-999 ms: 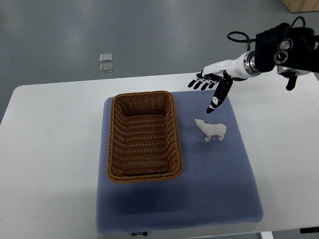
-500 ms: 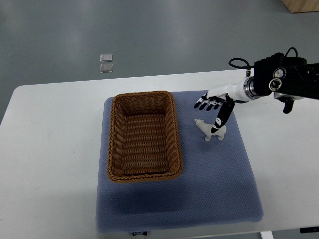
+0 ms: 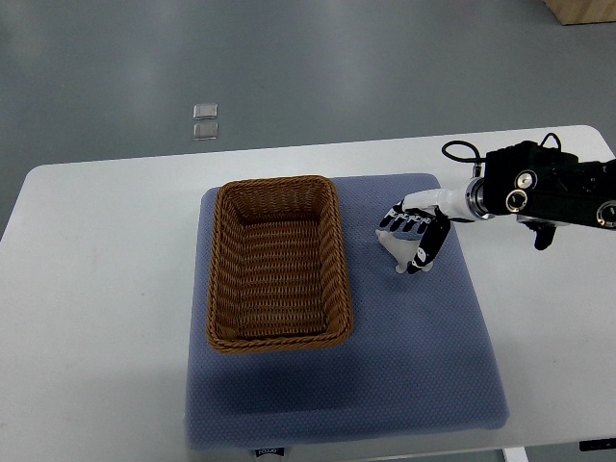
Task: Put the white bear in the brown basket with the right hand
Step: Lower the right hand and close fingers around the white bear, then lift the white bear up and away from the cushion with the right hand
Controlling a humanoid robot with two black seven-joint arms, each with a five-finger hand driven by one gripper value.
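A: Where is the right hand?

B: Its arm comes in from the right edge, lying nearly level over the table. The hand sits low over the bear, palm down, fingers pointing left toward the basket.

A: Does it hold the bear?

B: The fingers drape over the bear's back and the thumb reaches down its near side. Whether they have clamped on it, I cannot tell. Part of the bear is hidden beneath the hand.

A: And the bear itself?

B: On the blue mat, just right of the basket, outside it. The basket stands on the same mat with nothing in it.
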